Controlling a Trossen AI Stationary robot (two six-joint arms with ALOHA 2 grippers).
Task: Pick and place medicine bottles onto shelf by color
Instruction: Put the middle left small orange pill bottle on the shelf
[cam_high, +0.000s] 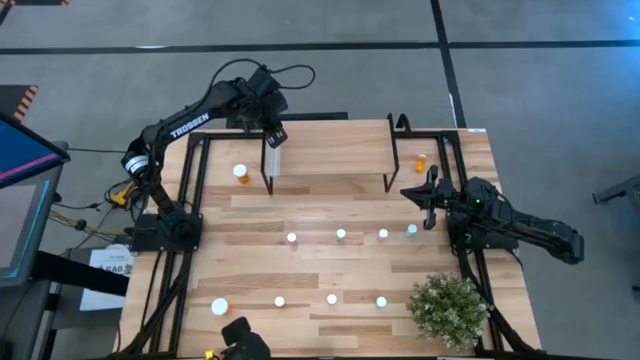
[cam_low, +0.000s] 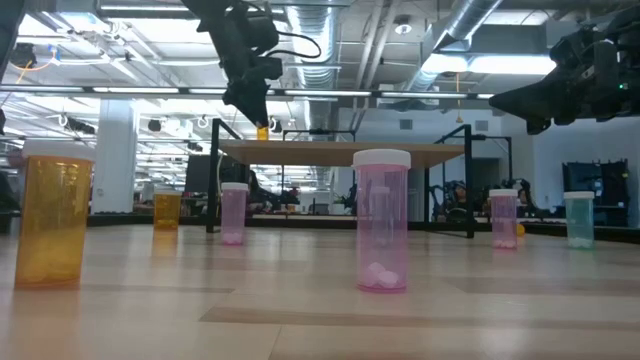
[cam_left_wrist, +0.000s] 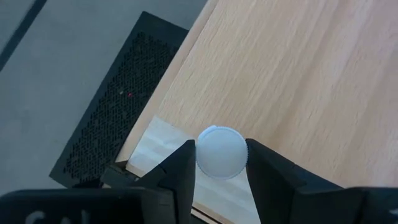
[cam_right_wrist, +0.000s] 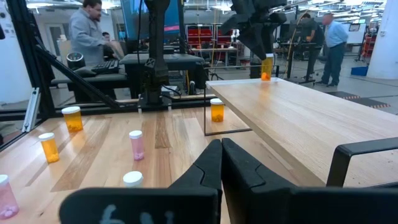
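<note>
Nearest the low camera, a pink bottle stands alone with open tabletop all round it. A larger orange bottle stands off to one side. Farther back, the right gripper hovers beside the shelf, fingers pressed together. At the shelf's far corner, right by its edge, the left gripper pinches a white-capped orange bottle, apparently just touching the top. The left arm reads "TROSSEN".
</note>
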